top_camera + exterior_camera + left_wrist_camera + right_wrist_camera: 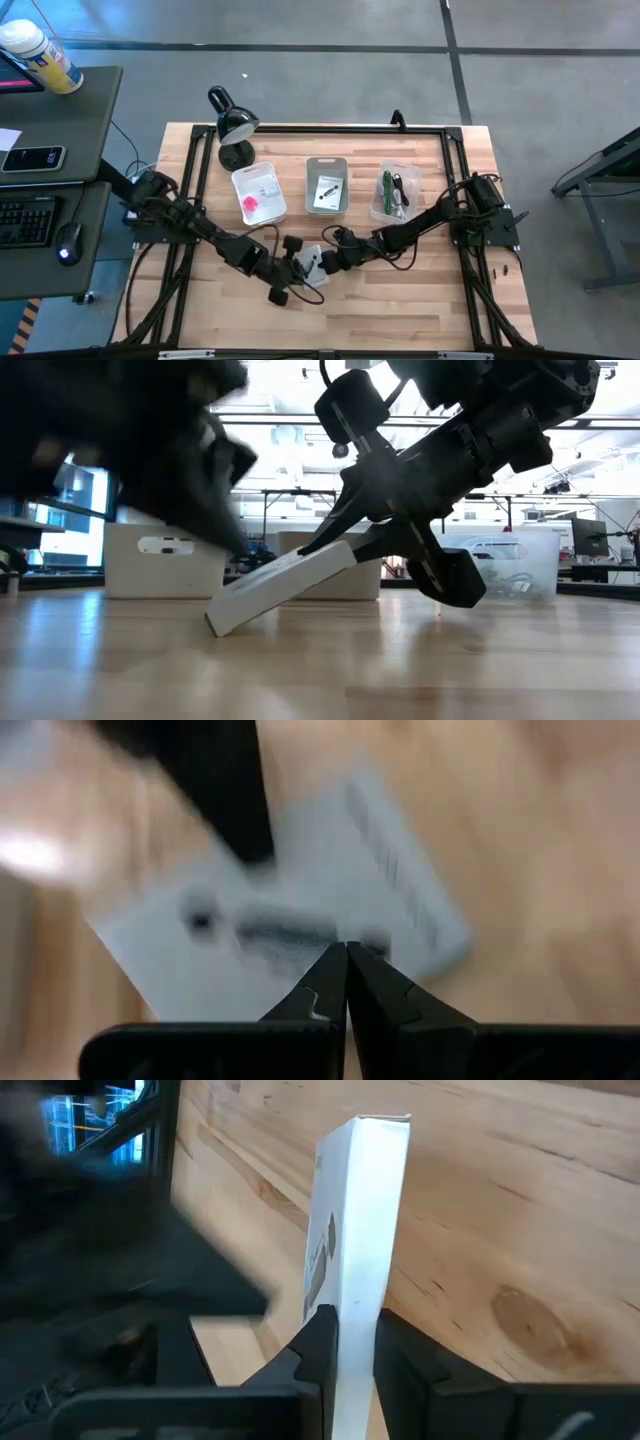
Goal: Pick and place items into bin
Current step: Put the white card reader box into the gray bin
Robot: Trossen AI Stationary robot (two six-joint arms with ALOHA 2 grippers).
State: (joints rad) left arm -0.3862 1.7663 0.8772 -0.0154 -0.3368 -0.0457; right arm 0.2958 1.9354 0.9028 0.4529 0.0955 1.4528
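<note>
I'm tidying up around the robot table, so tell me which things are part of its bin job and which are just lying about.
Job:
white packet, held on edge by the right gripper, one end lifted off the table
left gripper, shut, beside the packet
three bins
pink cube, second packet, cords, already in the bins

Lying about:
lamp
spray can
keyboard
mouse
</note>
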